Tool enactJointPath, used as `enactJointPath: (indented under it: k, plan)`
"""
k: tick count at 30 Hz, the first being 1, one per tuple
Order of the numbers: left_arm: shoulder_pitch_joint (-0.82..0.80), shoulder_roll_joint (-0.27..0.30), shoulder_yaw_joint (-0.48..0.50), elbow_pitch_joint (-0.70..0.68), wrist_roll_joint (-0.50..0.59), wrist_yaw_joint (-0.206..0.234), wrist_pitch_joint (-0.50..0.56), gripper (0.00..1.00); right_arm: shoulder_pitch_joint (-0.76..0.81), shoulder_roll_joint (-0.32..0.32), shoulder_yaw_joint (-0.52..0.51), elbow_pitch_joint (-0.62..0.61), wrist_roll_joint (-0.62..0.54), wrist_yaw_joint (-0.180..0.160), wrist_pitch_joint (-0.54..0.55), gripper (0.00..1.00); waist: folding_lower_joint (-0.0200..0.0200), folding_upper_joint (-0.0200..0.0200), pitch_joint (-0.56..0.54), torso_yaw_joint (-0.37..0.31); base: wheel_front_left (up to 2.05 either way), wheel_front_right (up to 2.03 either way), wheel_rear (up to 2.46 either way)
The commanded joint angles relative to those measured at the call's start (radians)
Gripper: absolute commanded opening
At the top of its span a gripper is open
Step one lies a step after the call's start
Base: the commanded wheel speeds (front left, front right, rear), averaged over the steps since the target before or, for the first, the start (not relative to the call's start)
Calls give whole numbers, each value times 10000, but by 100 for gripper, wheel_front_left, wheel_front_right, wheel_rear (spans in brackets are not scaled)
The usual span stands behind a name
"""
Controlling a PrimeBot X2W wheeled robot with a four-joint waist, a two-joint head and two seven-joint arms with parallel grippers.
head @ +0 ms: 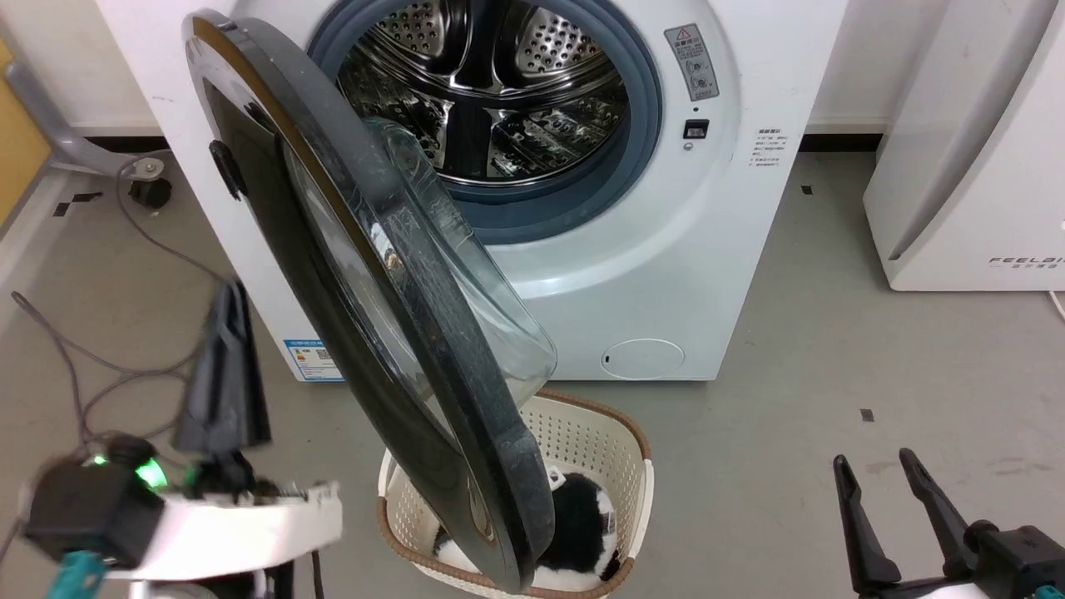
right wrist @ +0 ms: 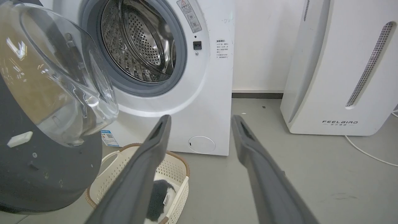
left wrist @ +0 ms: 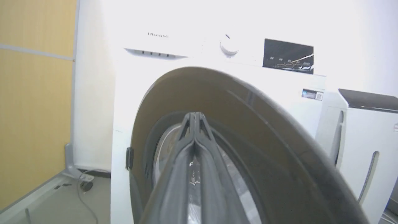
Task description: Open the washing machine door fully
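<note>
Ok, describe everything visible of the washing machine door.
The washing machine door is large, round, glossy black outside, with a matte black inner rim and bulging clear glass bowl. It stands partly open, swung out from the drum mouth, its near edge over the laundry basket. The shut left tool points at its outer face; contact unclear.

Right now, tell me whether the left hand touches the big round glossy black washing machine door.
Apart: head view shows white washing machine front between the left hand and the door.

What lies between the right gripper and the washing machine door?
In the head view, a cream laundry basket stands between the right gripper and the washing machine door; the rest is bare floor.
</note>
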Motion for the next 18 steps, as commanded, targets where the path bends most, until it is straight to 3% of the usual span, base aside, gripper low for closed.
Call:
enactJointPath:
  k: [1,8,12,18]
  plan:
    - [-438,150,-18,-766,236,77,196,0,-46,46,-13,-9,-41,-7,-53,100,0,-1,5,20,0,0,0]
    - [-1331,184,-588,-2500,604,125,1231,0,-90,47,24,-53,-322,-7,-7,100,0,-1,31,23,0,0,0]
    - [-1727,-9,-1655,-3059,541,-192,1990,0,-43,47,-56,-32,-350,-7,-2,100,0,-1,15,36,0,0,0]
    - [-1606,-446,-3735,-2839,-32,-700,3138,0,64,47,-160,-1,-310,-7,-16,100,0,-1,28,72,0,0,0]
